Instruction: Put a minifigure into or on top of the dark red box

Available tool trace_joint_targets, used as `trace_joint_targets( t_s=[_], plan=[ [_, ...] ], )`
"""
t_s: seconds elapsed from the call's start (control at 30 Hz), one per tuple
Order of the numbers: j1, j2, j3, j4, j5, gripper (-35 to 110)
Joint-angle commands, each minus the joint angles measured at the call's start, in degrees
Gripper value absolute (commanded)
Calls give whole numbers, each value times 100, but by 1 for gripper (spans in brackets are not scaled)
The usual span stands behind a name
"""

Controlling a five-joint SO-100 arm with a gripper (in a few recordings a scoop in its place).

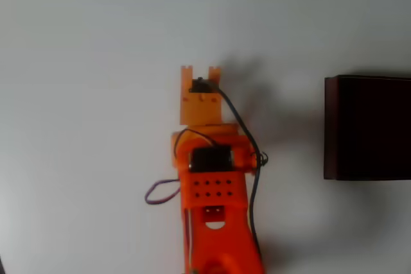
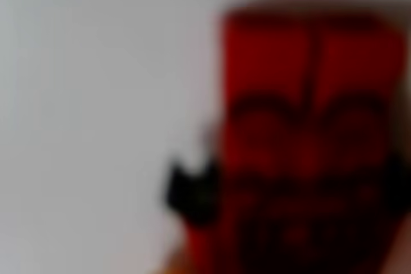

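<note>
In the overhead view the orange arm (image 1: 215, 222) comes up from 6 o'clock and reaches toward 12 o'clock over the white worktop (image 1: 83, 62). Its pincer (image 1: 201, 72) ends near the picture's middle, showing two short orange prongs at its top edge with a dark part between them. Whether the pincer is wide, narrow, or gripping anything I cannot tell: from above the arm's own body covers the fingertips. A black cable (image 1: 247, 139) runs down the arm's right side and a purple wire loop (image 1: 160, 192) sticks out at about 9 o'clock from the wrist. The box (image 1: 366, 126) sits at 3 o'clock from the pincer, well apart from it, cut off by the right edge of the picture; its thin dark red wall shows along the left side and its inside is almost black. The wrist view is very blurred. In it the minifigure (image 2: 302, 139) shows as a big bright red shape with dark curved lines, taking up the right half from about 1 o'clock to 5 o'clock, very close to the camera. A small black part juts out on its left side at about 7 o'clock. Pale worktop lies to the left of it.
</note>
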Motion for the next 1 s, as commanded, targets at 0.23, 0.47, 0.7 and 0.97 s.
trace_joint_targets(
  t_s=[0.23,0.47,0.7,0.97],
  plan=[
    [-35,-97,-123,-44,79,12],
    [-44,-158,-123,-62,97,3],
    [-53,-149,-246,114,26,0],
    [650,1178,-791,1433,-1679,0]
  ],
)
